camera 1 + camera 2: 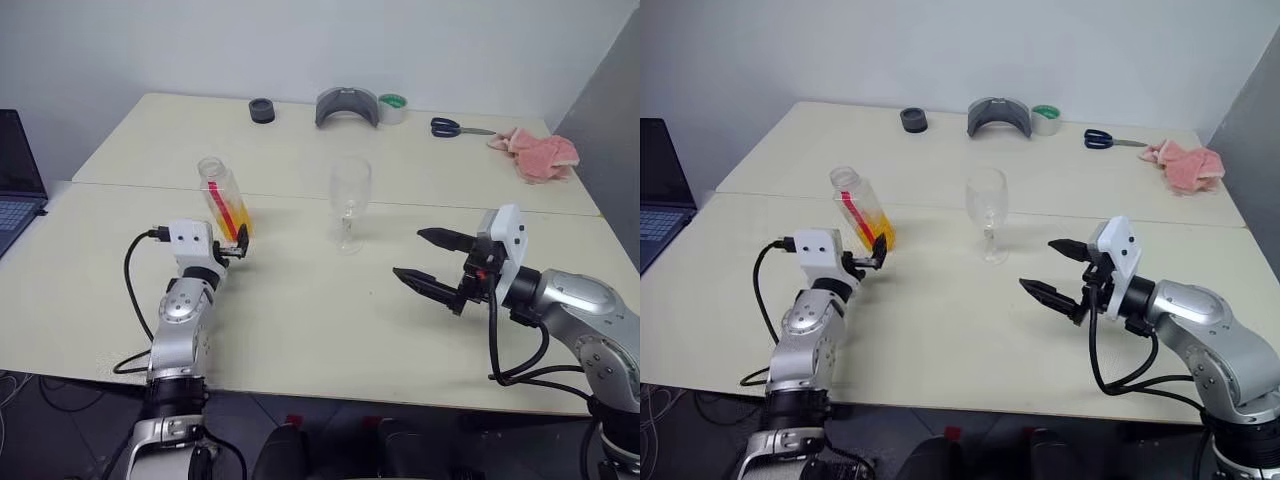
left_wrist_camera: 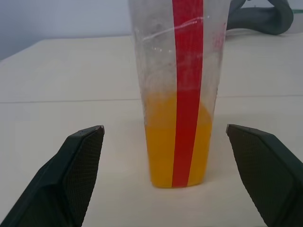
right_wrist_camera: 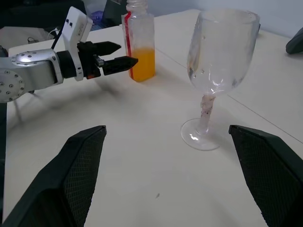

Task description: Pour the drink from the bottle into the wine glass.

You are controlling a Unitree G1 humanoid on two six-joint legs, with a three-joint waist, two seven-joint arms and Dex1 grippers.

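Cream-coloured table (image 1: 300,320) carrying the bottle (image 1: 224,198), uncapped and upright, with the drink (image 1: 240,218) filling only its lower part. Left eye view: left gripper (image 1: 238,247) level at the bottle's base, jaws spread wide, nothing held; wine glass (image 1: 350,203) empty and upright just right of the bottle, apart from it; right gripper (image 1: 430,262) to the right of the glass, jaws likewise apart and empty. Along the far edge, a black roll (image 1: 262,110), a grey curved piece (image 1: 347,105), a tape roll (image 1: 392,108), scissors (image 1: 455,127) and a pink cloth (image 1: 535,152).

Right eye view: same layout; left fingertips (image 1: 878,250) just beside the bottle's lower part, contact not confirmable.

Left wrist view: bottle centred between both fingers (image 2: 75,165), red label stripe (image 2: 187,90) facing the camera, clear gaps on either side.

Right wrist view: glass foot (image 3: 201,137) flat on the table between the open fingers, well ahead of them; left gripper's tips beside the drink level.

Step in hand, judged: grasping the bottle. Best done by advancing until the body sits deep between the pads, closing squarely across the flat sides above the liquid level rather than at the very base, gently enough not to squeeze the thin plastic, and keeping upright to avoid spilling from the open neck.
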